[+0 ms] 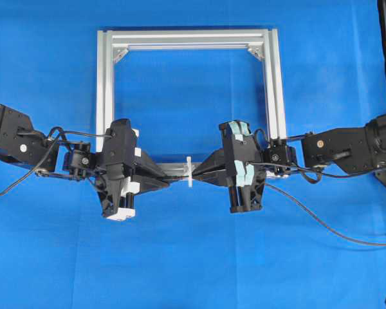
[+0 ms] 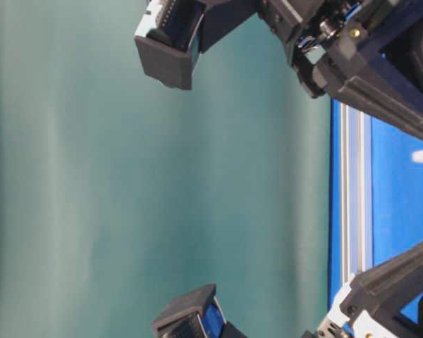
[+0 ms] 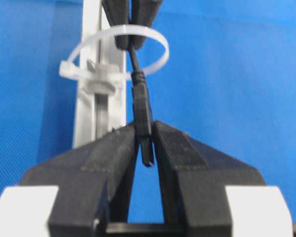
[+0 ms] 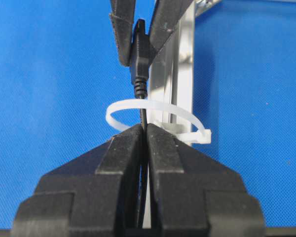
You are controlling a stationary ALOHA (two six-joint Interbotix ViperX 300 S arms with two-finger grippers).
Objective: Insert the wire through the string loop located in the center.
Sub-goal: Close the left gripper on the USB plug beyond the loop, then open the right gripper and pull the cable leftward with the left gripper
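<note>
Jaws of the left gripper are pinching the dark plug of the thin black wire, closed tight on its body, while the right gripper is clamping shut on the cable part just behind the white plastic tie loop. Between both grippers the wire is running through the loop, which is standing on the silver aluminium frame at the middle of its near bar. Under everything the blue cloth-covered desk is lying.
</note>
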